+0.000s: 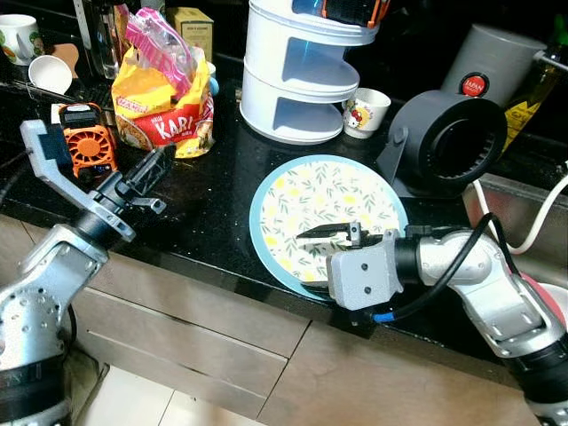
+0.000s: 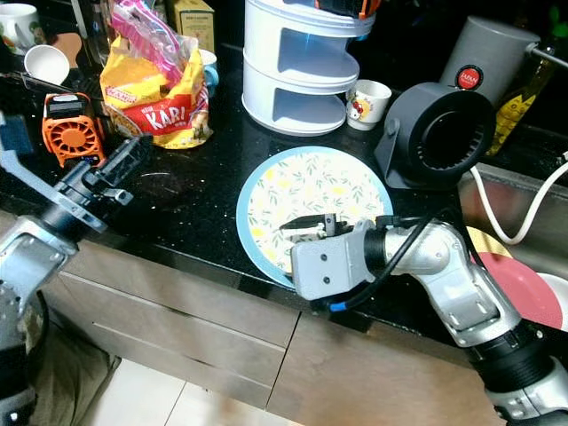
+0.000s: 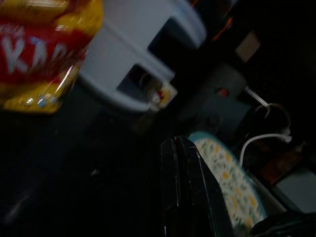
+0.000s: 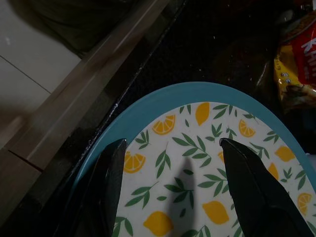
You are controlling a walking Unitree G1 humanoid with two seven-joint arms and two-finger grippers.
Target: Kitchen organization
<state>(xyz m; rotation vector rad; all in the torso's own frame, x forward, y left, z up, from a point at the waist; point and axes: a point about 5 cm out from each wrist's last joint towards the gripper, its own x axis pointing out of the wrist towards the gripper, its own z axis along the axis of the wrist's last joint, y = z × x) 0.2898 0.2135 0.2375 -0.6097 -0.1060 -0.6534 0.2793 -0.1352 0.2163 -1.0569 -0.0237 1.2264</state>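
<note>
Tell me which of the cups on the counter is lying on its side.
The plain white cup at the far left, by the orange fan; its mouth faces sideways. The cartoon-printed cup beside the white tiered rack stands upright.

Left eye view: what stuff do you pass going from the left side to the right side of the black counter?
Orange fan → yellow snack bag → white tiered rack → little cartoon mug → grey round appliance.

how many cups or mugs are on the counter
3, maybe more hidden: a Hello Kitty cup beside the white tiered rack, a white cup tipped on its side at far left, and a printed mug in the top-left corner.
</note>
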